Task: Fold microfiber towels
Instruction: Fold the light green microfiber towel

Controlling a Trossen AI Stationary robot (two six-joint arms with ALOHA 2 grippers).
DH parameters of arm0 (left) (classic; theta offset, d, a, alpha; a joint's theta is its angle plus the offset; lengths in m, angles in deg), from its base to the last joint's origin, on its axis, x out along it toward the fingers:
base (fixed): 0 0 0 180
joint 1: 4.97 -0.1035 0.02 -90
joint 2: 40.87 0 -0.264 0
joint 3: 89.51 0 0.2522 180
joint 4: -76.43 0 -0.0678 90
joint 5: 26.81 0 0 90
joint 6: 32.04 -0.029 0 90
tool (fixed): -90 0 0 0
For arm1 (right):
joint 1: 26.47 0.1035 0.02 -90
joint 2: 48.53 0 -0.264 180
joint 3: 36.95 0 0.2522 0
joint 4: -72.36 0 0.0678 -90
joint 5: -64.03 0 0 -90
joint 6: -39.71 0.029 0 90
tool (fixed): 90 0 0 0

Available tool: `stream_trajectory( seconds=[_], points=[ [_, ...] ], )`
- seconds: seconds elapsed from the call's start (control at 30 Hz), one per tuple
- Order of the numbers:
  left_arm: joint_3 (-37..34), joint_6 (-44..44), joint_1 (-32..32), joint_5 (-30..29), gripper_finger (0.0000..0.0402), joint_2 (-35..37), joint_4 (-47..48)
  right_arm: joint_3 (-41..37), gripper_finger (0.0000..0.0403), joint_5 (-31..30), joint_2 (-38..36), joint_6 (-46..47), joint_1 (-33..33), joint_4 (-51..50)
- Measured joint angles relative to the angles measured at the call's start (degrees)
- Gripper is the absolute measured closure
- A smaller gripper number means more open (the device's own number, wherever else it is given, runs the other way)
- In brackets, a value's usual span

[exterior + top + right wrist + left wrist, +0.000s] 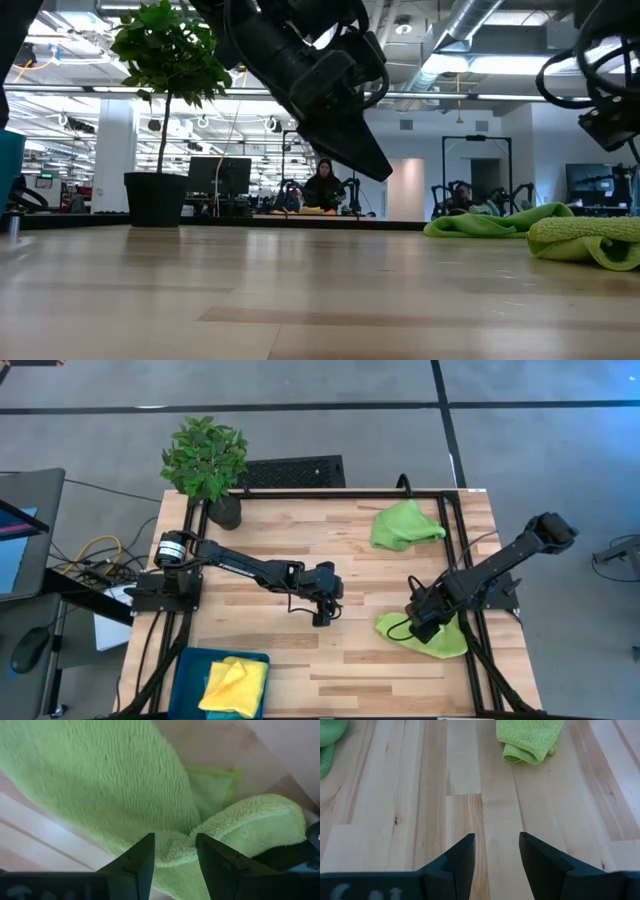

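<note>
Right gripper (420, 622) at lower right, jaws released, right over a crumpled lime towel (440, 637). Left gripper (322, 612) mid-table, jaws released, empty. Second lime towel (405, 525) upper right; yellow towel (235, 685) on tray (190, 665), lower left.

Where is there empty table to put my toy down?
The bare wood between the potted plant and the crumpled lime green towel is free, and so is the near strip beside the dark teal tray. It is crowded by the right gripper, over another lime green towel.
</note>
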Motion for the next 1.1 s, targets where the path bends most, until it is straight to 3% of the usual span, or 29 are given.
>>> stream_trajectory(
  seconds=[0.37, 0.67, 0.87, 1.1],
  points=[
    [0.0, 0.0, 0.0, 0.0, 0.0255, 0.0, 0.2, 0.0, 0.0251, 0.0, 0.0, 3.1, 3.5, 0.0],
    [0.0, 0.0, 0.0, 0.0, 0.0255, 0.0, 0.2, -1.1, 0.0392, -2.1, 0.0, 5.0, 6.9, -0.1],
    [0.0, 0.0, 0.0, 0.0, 0.0255, 0.0, 0.6, -1.0, 0.0396, -6.1, 0.0, 7.0, 7.6, 0.4],
    [0.0, 0.0, 0.0, 0.0, 0.0255, 0.0, 1.0, 3.9, 0.0399, -12.8, 0.0, 1.7, 4.5, -0.8]
  ],
)
